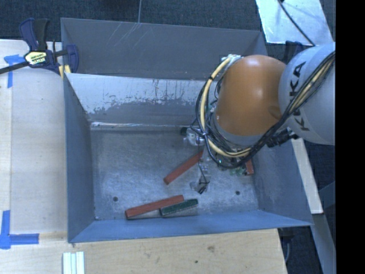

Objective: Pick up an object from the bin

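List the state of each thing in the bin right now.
Reddish-brown flat stick, centre of the grey metal bin: lying diagonally, upper end under the arm.
Longer reddish-brown flat stick, lower in view: lying flat.
Dark green rectangular block: lying flat against that stick's right end.
Claw: low in the bin, beside the diagonal stick.

A reddish-brown stick lies slantwise near the middle of the bin floor, its lower end pointing left and its upper-right end hidden. A longer reddish-brown strip lies flat along the front wall. A dark green bar touches the strip's right end.
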`<state>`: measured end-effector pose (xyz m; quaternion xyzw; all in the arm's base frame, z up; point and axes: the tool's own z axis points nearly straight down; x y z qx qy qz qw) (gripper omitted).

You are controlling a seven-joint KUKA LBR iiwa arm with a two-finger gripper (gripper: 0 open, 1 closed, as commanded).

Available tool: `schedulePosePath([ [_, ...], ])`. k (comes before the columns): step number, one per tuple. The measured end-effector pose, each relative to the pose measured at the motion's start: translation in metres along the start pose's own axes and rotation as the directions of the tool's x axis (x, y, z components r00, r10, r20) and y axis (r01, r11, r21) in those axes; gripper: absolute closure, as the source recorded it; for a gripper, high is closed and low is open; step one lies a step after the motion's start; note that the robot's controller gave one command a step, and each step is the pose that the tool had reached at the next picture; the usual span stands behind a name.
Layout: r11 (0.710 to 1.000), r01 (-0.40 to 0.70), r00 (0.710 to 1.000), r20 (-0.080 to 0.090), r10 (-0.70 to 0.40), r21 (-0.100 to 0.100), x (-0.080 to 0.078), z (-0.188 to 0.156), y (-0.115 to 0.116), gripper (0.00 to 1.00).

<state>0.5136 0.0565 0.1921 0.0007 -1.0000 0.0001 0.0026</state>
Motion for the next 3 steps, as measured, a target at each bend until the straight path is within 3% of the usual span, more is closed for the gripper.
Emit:
schedulePosePath([
  [1, 0.993, 0.117, 0.993, 0.002, -0.117, 0.001, -0.041, 0.125, -0.021, 0.0],
  [2, 0.993, 0.116, 0.993, 0.011, -0.116, 0.0, -0.043, 0.119, -0.02, 1.0],
  [3, 0.993, 0.117, 0.993, 0.018, -0.117, 0.004, -0.054, -0.058, -0.074, 1.0],
])
